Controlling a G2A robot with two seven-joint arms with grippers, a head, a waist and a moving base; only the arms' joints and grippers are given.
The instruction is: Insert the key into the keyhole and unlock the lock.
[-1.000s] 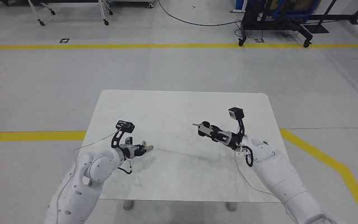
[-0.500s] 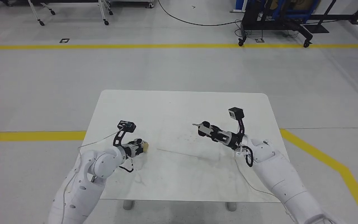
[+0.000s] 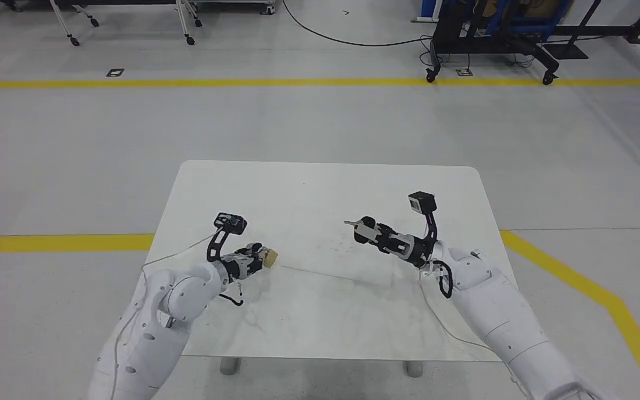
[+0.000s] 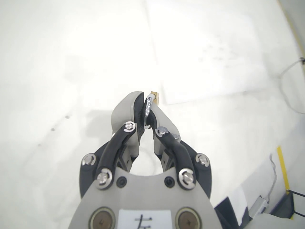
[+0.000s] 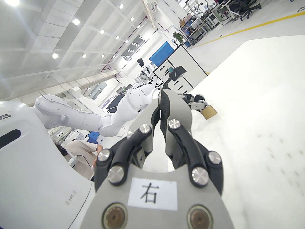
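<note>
Brass lock [image 3: 266, 258] between left jaws

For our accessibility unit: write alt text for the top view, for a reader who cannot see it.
Above a white table, the left gripper holds a brass padlock. The right gripper holds a small key pointed toward it, well apart.

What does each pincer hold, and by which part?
Left pincer: the lock, by its shackle. Right pincer: the key, its tip sticking out; the gripped part is hidden.
</note>
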